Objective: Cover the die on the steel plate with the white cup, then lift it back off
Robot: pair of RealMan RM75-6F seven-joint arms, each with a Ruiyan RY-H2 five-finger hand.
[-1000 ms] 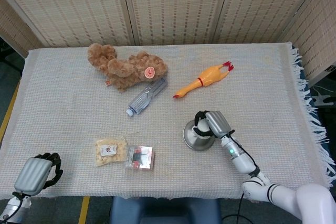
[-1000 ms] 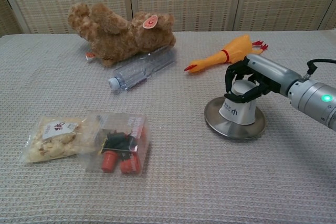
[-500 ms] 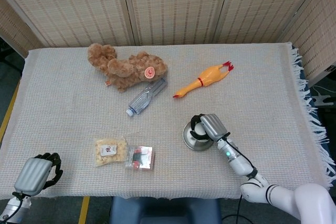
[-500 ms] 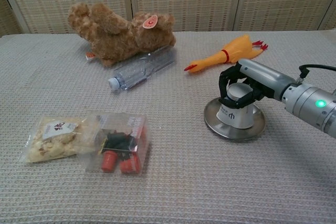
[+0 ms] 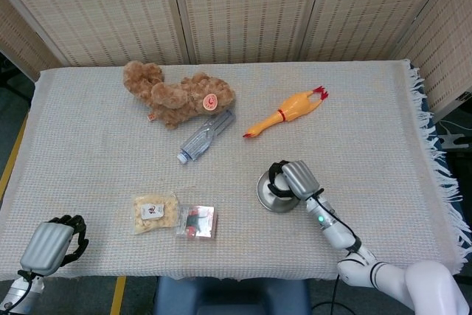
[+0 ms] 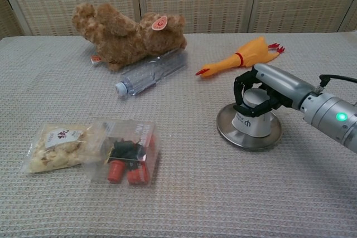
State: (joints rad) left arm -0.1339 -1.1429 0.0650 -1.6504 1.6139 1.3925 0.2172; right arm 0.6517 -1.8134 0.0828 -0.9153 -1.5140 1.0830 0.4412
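Down at the near left corner of the head view, just inside the table's edge, the left hand [image 5: 50, 245]: ribbed grey back, black fingers curled inward around nothing. On the woven off-white cloth [image 6: 184, 193], from the left: a clear bag of pale snack pieces [image 6: 56, 147] touching a crinkled clear packet [image 6: 127, 153] with red and black contents. Farther back, a shaggy brown plush bear [image 6: 127, 33] lying on its side, a round red tag near its head, and just before it a clear plastic bottle [image 6: 149, 72], ridged and lying flat, cap end toward the near left. Right of that, a smooth yellow rubber chicken [image 6: 240, 57] with red comb and feet, stretched out on its side. Nearer and right of centre, the steel plate [image 6: 249, 128]: round, shallow, dull-shiny metal, flat on the cloth. Standing mouth-down on its middle, the white cup [image 6: 254, 116], smooth and tapered with a small dark logo on its wall, base uppermost; no die visible, so hidden under the cup or not, cannot tell. Over the cup from the right, the right hand [image 6: 266, 88]: black fingers [image 6: 244, 90] wrapped down around the cup's upturned base and holding it, grey casing behind, a green light on the wrist.
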